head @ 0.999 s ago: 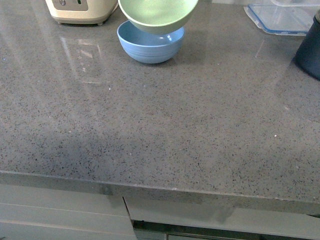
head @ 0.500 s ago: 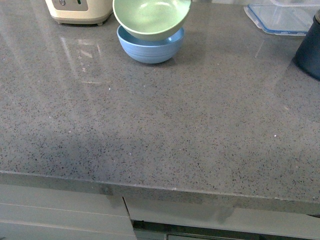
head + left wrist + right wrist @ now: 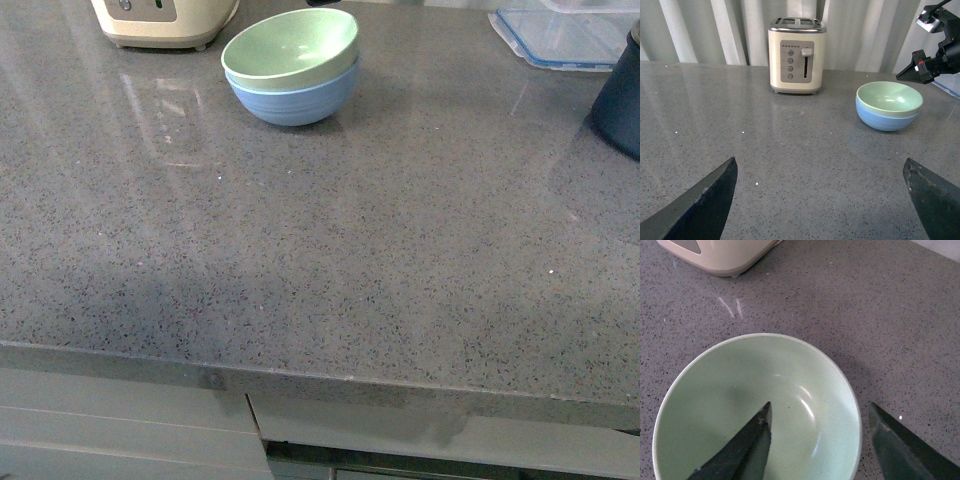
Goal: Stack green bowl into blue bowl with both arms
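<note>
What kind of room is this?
Probably a kitchen. There's a toaster on a speckled grey counter, two stacked bowls, and what look like cabinet fronts below the counter's edge.

You have the pale mint-green round plastic bowl (image 3: pixel 291 47) nested in the light sky-blue round plastic bowl (image 3: pixel 292 100), far back on the grey speckled stone tabletop (image 3: pixel 330 260). Left of that stack stands the cream two-slot toaster (image 3: pixel 797 55). Right of it lies the clear blue-rimmed container (image 3: pixel 560 36); the dark navy pot (image 3: pixel 618 100) stands in front of that container.
</note>
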### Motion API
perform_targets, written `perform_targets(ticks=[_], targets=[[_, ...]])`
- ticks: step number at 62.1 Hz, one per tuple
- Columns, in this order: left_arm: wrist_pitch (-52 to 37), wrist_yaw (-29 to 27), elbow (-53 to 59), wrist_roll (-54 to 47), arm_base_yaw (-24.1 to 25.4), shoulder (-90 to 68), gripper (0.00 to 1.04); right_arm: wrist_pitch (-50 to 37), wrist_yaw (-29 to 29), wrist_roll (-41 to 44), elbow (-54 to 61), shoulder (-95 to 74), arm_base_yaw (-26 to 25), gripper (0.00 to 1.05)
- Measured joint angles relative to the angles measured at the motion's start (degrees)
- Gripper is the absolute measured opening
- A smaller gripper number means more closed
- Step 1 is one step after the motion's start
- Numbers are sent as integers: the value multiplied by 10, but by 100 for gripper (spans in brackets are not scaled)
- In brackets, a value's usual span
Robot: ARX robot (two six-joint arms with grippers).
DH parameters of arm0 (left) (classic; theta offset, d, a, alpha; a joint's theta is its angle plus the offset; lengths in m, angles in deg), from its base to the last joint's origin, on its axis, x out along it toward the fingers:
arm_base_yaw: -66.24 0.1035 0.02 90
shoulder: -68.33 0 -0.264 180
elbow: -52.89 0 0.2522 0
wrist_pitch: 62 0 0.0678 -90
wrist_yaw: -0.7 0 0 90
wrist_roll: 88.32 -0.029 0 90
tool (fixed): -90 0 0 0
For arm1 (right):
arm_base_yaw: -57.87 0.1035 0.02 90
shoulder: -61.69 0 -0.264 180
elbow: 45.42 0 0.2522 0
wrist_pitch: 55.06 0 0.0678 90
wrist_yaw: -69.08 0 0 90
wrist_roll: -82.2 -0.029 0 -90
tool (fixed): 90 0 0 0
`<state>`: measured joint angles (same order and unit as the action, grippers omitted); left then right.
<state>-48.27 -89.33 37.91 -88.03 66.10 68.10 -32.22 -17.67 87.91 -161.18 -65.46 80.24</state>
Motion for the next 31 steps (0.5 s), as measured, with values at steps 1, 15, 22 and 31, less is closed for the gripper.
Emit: perform_targets(ticks=[1, 15, 22, 31], targets=[[0, 0, 0, 0, 0, 0, 98, 0, 1, -1, 2, 2, 0, 79], [0, 0, 0, 0, 0, 0, 98, -36, 27, -20, 107, 75, -15, 94], [0, 0, 0, 0, 0, 0, 98, -70, 65, -33, 217, 176, -43, 95], [0, 0, 0, 0, 0, 0, 98, -82, 118, -40, 361, 314, -104, 95]])
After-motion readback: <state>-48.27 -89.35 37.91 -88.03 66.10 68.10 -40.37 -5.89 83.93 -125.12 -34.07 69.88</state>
